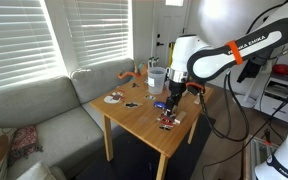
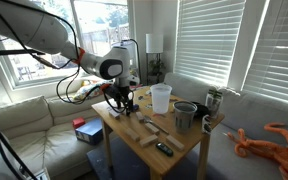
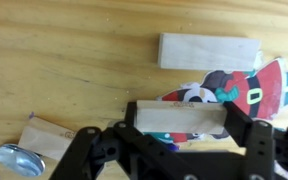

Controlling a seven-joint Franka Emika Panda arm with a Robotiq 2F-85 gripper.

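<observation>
Gripper clenched on a wooden block, fingers pressing in on its two short ends. In the wrist view the block's long axis runs straight across the frame, side to side, level, spanning the gap between the fingers; the broad pale face is up toward the camera. Held low over the table, near the table's middle in one exterior view and near its left end in the other; can't tell whether it touches the surface. Right under and behind the block lies a picture card with a panda-like figure in red and green, partly covered by the block. A second block lies flat on the tabletop beyond it, long axis roughly parallel to the held one, apart from it. A flat wood piece sits at lower left, tilted, with a shiny metal piece just beside it at the frame edge. In an exterior view the gripper points down at the table, with a clear cup near it and a metal cup further along the table.
</observation>
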